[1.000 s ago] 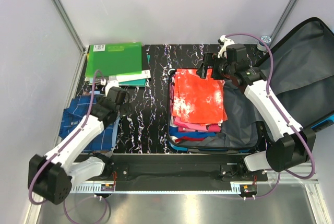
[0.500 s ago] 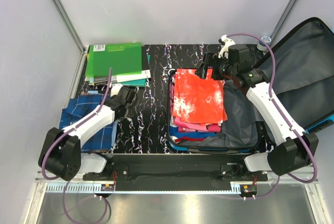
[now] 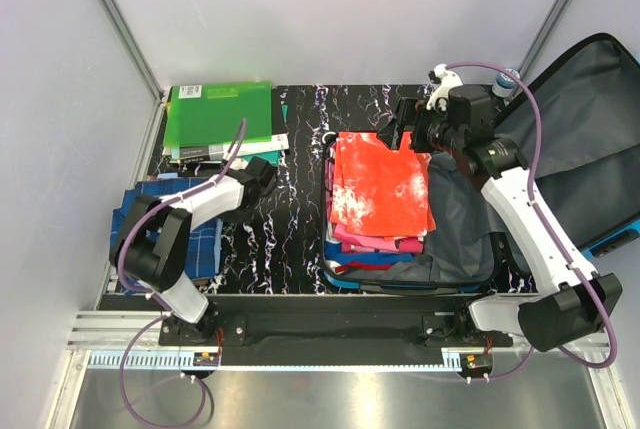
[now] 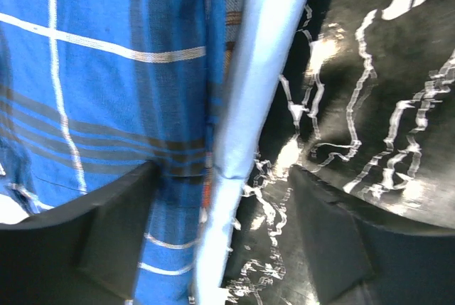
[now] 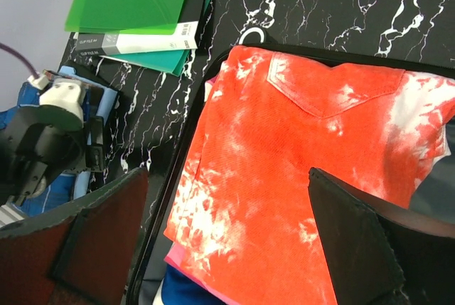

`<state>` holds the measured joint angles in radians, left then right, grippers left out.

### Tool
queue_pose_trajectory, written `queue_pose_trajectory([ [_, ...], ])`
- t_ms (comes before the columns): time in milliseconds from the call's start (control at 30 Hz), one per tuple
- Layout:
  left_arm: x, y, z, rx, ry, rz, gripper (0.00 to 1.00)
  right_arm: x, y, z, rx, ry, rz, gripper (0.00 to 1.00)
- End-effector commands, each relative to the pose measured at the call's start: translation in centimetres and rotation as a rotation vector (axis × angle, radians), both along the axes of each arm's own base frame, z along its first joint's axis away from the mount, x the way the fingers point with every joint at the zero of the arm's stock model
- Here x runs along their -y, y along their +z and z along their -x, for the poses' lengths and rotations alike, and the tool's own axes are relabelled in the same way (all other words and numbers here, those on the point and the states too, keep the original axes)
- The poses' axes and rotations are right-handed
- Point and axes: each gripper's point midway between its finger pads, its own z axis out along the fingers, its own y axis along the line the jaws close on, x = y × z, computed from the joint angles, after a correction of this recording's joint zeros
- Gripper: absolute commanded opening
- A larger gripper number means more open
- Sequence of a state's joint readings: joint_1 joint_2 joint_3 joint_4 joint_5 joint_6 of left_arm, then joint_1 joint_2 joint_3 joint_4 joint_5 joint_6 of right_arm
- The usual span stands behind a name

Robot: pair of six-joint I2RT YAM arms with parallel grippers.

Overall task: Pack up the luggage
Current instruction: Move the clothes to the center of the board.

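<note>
Both pairs of jaws are standing apart. The left gripper [image 4: 224, 177] is straddling the edge of a blue plaid shirt [image 4: 106, 70] well to the left of the luggage [image 3: 462, 224] — cloth is lying in the gap, with neither finger visibly pinching it. The right gripper [image 5: 227, 173] is hovering wide open and empty over the orange-red garment [image 5: 284, 141] topping the folded stack inside the luggage. The luggage is lying open on the black marbled table [image 3: 300, 219], its lid [image 3: 585, 109] leaning back on its right side — green folders [image 3: 220, 114] are resting beyond its far-left corner.
</note>
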<state>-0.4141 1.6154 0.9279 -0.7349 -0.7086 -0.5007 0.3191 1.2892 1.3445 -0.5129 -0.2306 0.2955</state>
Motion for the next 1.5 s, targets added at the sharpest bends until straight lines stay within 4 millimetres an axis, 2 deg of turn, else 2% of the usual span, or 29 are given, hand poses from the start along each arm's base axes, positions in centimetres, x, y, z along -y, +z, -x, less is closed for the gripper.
queue_pose_trajectory([
  [0,0.2,-0.6,-0.4,-0.026,0.006,0.009,0.58,-0.1,2.8,0.9,0.09,0.013,-0.033,0.99],
  [100,0.2,-0.7,-0.4,-0.035,0.008,0.006,0.41,0.0,3.2,1.0,0.098,0.011,-0.035,1.0],
  [200,0.3,-0.8,-0.3,-0.041,0.004,0.008,0.31,0.1,3.5,1.3,0.109,0.007,-0.036,1.0],
  [300,0.4,-1.1,-0.4,-0.05,0.001,0.014,0.1,0.4,3.6,1.4,0.117,-0.003,-0.03,1.0],
  [367,0.7,-1.2,-0.3,-0.06,-0.007,0.027,0.01,0.5,3.7,1.5,0.123,-0.004,-0.027,1.0],
  [533,2.4,-1.0,-0.2,-0.067,-0.057,0.094,0.0,0.7,3.8,1.6,0.126,-0.012,-0.02,1.0],
  [733,6.2,1.8,-1.0,0.027,-0.144,0.19,0.0,0.9,3.9,1.5,0.129,-0.022,-0.016,1.0],
  [933,10.1,3.4,-1.3,0.075,-0.204,0.305,0.0,1.2,3.7,1.6,0.123,-0.032,-0.005,1.0],
  [1100,14.5,4.8,-0.9,0.102,-0.278,0.388,0.0,1.6,3.6,1.7,0.12,-0.05,0.011,1.0],
  [1133,16.0,5.5,-1.0,0.122,-0.296,0.424,0.0,1.7,3.4,1.7,0.114,-0.05,0.015,1.0],
  [1333,20.9,7.5,-1.4,0.171,-0.365,0.559,0.0,1.4,2.7,2.0,0.084,-0.038,0.008,1.0],
  [1433,21.7,7.6,-1.8,0.176,-0.373,0.582,0.0,1.0,2.3,2.1,0.068,-0.019,-0.001,1.0],
  [1467,21.8,7.6,-1.8,0.18,-0.375,0.584,0.05,0.6,2.1,2.2,0.054,-0.002,-0.014,1.0],
])
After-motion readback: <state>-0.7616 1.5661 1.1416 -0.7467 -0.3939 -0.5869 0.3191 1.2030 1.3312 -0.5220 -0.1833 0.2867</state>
